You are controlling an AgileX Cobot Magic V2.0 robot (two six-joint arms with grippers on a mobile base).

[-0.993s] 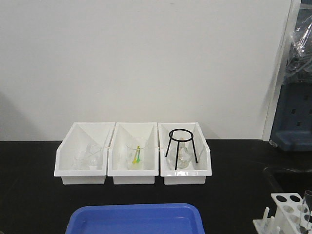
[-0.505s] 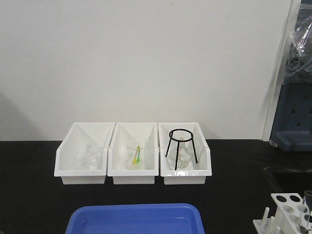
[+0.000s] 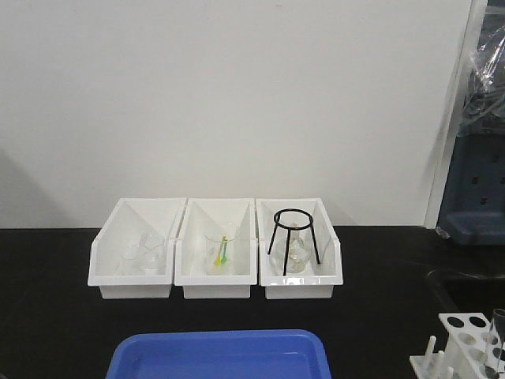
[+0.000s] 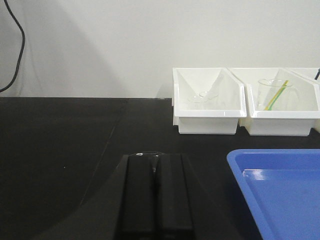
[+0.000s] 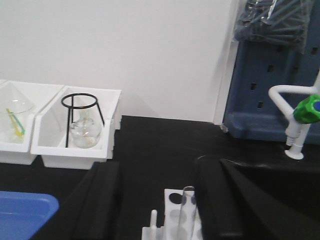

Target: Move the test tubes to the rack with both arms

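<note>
The white rack [image 3: 465, 347] stands at the front right corner of the black table. One clear test tube [image 3: 497, 335] stands upright in it at the frame's edge. In the right wrist view the rack [image 5: 175, 217] lies between my right gripper's [image 5: 157, 166] partly open fingers [image 5: 102, 200], and the test tube [image 5: 187, 207] stands in a hole close beside the right-hand finger. My left gripper [image 4: 155, 167] hovers over the bare black table left of the blue tray, its fingers pressed together with nothing seen between them. Neither gripper shows in the front view.
Three white bins [image 3: 219, 278] stand in a row at the back, holding beakers and a flask under a black tripod ring [image 3: 293, 237]. A blue tray [image 3: 221, 355] sits at the front centre. A tap with a green handle [image 5: 307, 110] and a sink are at the right.
</note>
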